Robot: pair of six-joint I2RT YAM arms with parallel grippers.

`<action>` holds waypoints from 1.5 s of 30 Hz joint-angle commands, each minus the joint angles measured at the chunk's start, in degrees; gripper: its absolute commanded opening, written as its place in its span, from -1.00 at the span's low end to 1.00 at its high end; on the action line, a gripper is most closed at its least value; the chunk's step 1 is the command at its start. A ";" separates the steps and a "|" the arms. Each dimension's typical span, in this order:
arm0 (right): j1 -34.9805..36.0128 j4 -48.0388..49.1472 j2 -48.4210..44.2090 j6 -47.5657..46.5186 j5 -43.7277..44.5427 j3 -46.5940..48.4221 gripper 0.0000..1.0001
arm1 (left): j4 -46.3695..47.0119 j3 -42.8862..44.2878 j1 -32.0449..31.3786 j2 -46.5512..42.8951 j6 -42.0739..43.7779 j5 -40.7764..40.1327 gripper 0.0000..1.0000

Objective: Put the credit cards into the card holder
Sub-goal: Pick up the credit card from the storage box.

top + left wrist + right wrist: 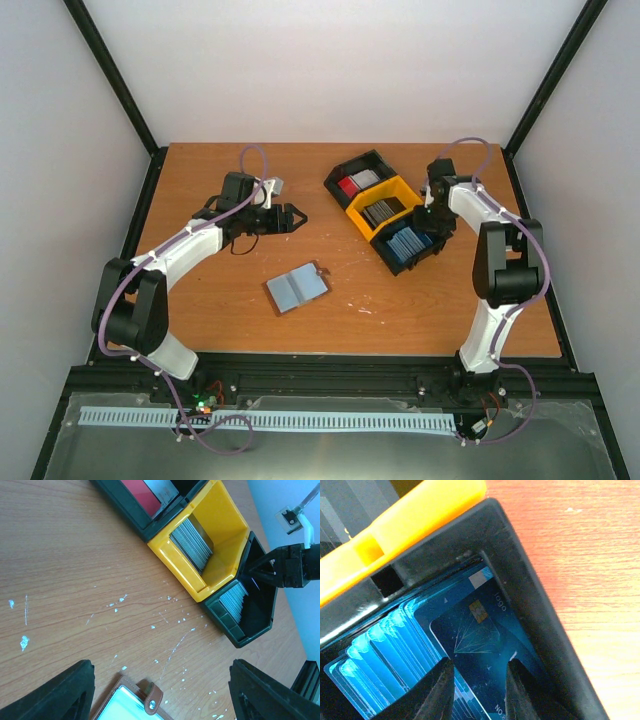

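Nearest the arm bases, a little left of the middle of the orange-brown wooden table [200, 170], the small brown leather card holder [297, 288] lies spread open and flat, its pale blue-grey inside facing up and nothing lying on it. In the left wrist view its tab clasp [152, 700], with a round metal snap, sticks out from the far right edge, and white flecks dot the wood around it. Farther back and to the left, the left gripper [292, 217] hovers above bare wood with its two black fingers [65, 695] spread wide and nothing between them, pointing right towards the tray and well apart from the card holder. To the right, a three-compartment plastic tray [225, 530], black at both ends and yellow in the middle, sits at an angle. Its nearest black compartment holds a leaning stack of blue credit cards [470, 630], the yellow one a stack of dark grey credit cards [192, 542], and the farthest black one the red and white credit cards [142, 492]. The right gripper [477, 690] is lowered into the near compartment, its fingers a narrow gap apart over the front blue card, whose gold chip shows just beyond them. I cannot tell whether they pinch a card or only rest against the stack.
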 commanded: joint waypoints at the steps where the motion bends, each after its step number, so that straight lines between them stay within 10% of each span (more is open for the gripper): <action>1: -0.60 -0.06 -1.88 -0.20 4.47 0.89 -0.44 | 0.54 0.43 0.01 -0.57 1.13 -0.24 0.50; 18: 3.38 -0.09 0.55 -4.25 22.06 0.79 -0.65 | 1.08 -0.11 0.02 -1.24 1.47 0.03 0.50; 45: 8.05 1.13 -1.08 -10.17 25.99 0.16 -0.94 | 0.76 -0.28 0.02 -2.18 1.84 -0.68 0.50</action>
